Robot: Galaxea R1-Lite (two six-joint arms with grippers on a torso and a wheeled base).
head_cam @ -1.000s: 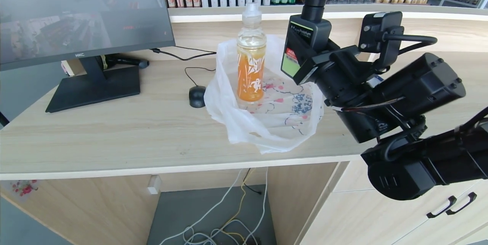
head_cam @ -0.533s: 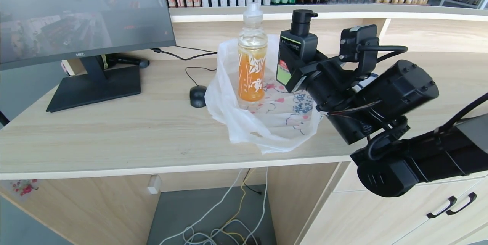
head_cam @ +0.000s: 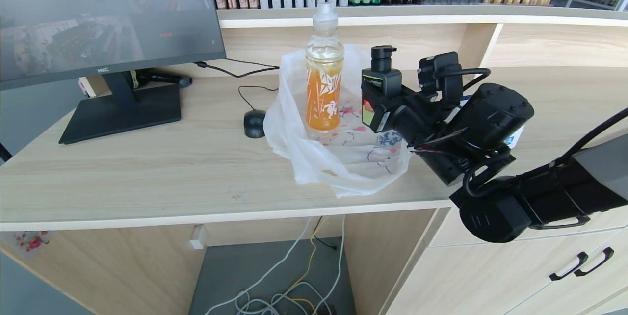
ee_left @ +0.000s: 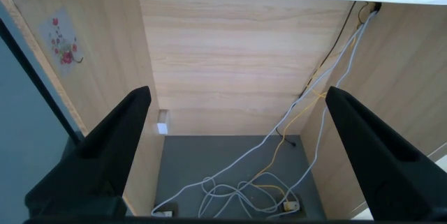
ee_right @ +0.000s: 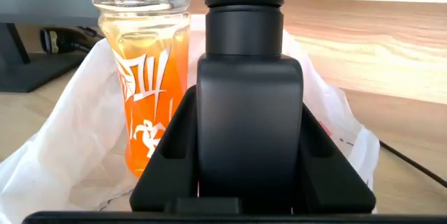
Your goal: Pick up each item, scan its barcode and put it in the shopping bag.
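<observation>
Pump bottle (head_cam: 375,84), black, upright, pinched by right gripper (head_cam: 385,111) over shopping bag (head_cam: 314,158), beside orange drink bottle (head_cam: 323,89) standing inside; left gripper (ee_left: 237,147) spread wide in front of counter (head_cam: 147,172).

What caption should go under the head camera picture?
Right gripper holding a black pump bottle upright by the white shopping bag, beside the orange drink bottle standing in it.

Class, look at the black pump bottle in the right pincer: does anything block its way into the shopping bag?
Nothing visible does. The orange drink bottle already stands upright in the shopping bag, beside the black pump bottle.
</observation>
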